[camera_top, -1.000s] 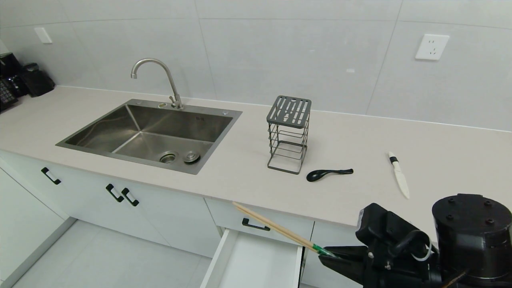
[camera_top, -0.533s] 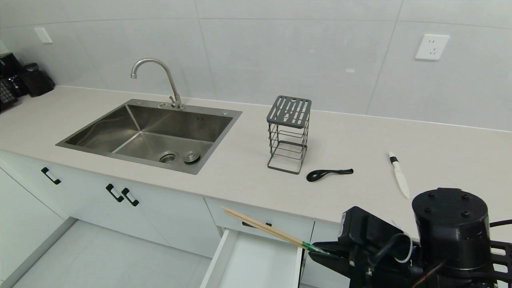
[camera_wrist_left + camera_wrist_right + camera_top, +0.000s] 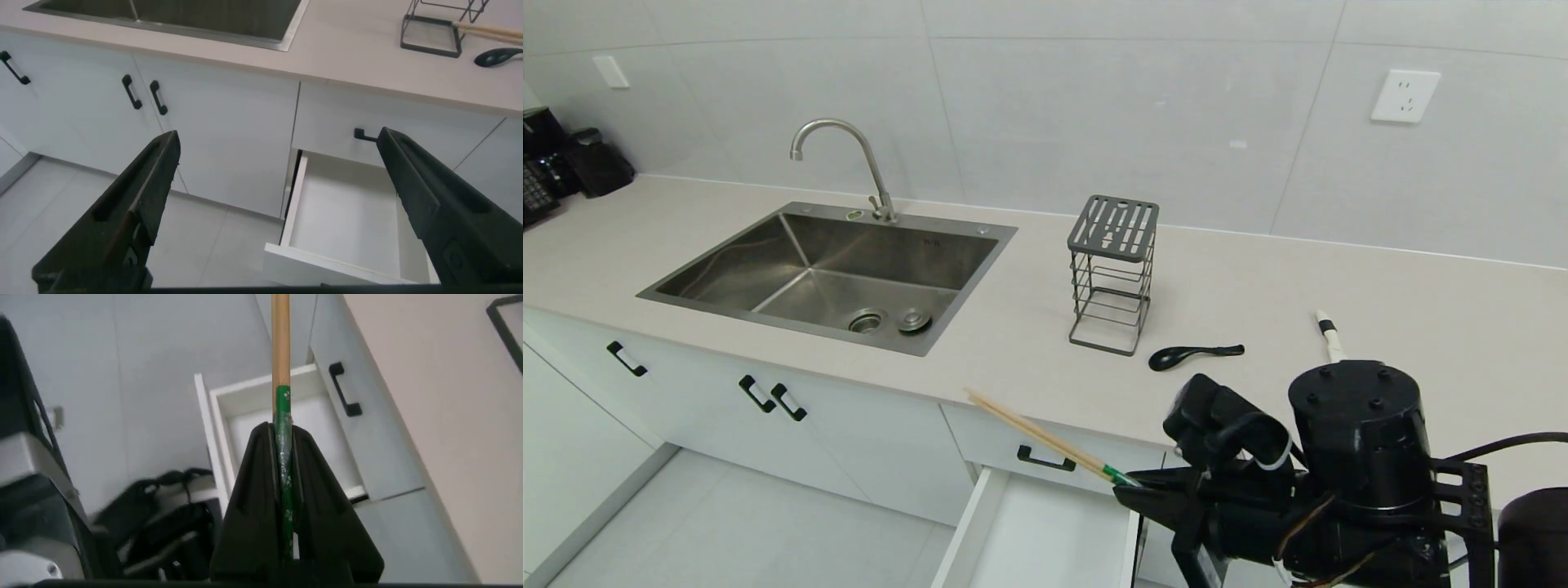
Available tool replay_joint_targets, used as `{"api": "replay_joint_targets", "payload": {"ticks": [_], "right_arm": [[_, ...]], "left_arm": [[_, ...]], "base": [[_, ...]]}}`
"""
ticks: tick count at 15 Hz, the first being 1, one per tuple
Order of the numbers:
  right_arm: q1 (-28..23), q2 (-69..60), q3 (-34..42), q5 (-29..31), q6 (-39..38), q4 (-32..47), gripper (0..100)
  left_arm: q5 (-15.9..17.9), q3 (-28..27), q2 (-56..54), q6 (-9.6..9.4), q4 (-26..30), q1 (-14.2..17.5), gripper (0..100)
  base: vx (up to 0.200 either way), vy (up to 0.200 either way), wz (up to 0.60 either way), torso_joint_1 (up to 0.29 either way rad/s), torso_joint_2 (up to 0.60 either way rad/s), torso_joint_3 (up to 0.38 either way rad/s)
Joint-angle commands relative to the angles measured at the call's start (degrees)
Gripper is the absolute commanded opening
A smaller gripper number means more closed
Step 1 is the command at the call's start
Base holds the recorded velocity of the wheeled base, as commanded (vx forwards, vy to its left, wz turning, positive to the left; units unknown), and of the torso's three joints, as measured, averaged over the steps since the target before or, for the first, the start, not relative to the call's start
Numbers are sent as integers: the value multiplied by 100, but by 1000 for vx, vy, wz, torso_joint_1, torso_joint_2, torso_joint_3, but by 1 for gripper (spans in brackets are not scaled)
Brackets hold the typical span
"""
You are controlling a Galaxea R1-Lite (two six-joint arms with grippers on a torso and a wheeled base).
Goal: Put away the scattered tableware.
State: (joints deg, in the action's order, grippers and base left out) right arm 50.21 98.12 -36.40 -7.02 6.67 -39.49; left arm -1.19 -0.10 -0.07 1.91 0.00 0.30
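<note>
Chopsticks (image 3: 1037, 431) in R tool (image 3: 1134, 490) over open drawer (image 3: 1045, 535), nr counter (image 3: 1013, 359) edge

Wooden chopsticks (image 3: 1037, 437): a green-banded pair, clamped at the banded end in the right gripper (image 3: 1134, 487), tips toward 10 o'clock, above the open drawer (image 3: 1045, 531). Black spoon (image 3: 1192, 354): flat on the counter (image 3: 1013, 343), at 4 o'clock from the wire rack (image 3: 1112, 273). White knife (image 3: 1327, 328) — at 3 o'clock from the spoon — partly hidden.

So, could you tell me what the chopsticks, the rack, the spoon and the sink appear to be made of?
Chopsticks: probably bamboo or wood, matte pale tan, with a green painted band at the held end.
Rack: dark grey metal wire with a slotted top plate, apparently coated.
Spoon: glossy black, ceramic or plastic; cannot tell which.
Sink: brushed stainless steel, soft grey reflections.
</note>
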Motion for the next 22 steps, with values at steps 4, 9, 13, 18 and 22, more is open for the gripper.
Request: {"api": "replay_joint_targets", "payload": {"ticks": [4,9,13,18,22], "right_arm": [[287,497,-464,-1,-69,-15,0],[437,875,-1132,-27,-87,-7,0],[481,998,-1370,-45,-78,-24,0],[542,919,-1493,-36,-78,-59,0],[692,849,-1528,-19,-78,-68,0]], "left_arm": [[-4,1,7,2,0,5,100],[-4,1,7,2,0,5,100],[-4,1,7,2,0,5,100],[-4,1,7,2,0,5,100],[-4,1,7,2,0,5,100]], "base": [[0,0,0,-107,214,107],[0,0,0,-183,362,188],[0,0,0,-217,430,212],[0,0,0,-276,542,270],[0,0,0,-273,535,256]]}}
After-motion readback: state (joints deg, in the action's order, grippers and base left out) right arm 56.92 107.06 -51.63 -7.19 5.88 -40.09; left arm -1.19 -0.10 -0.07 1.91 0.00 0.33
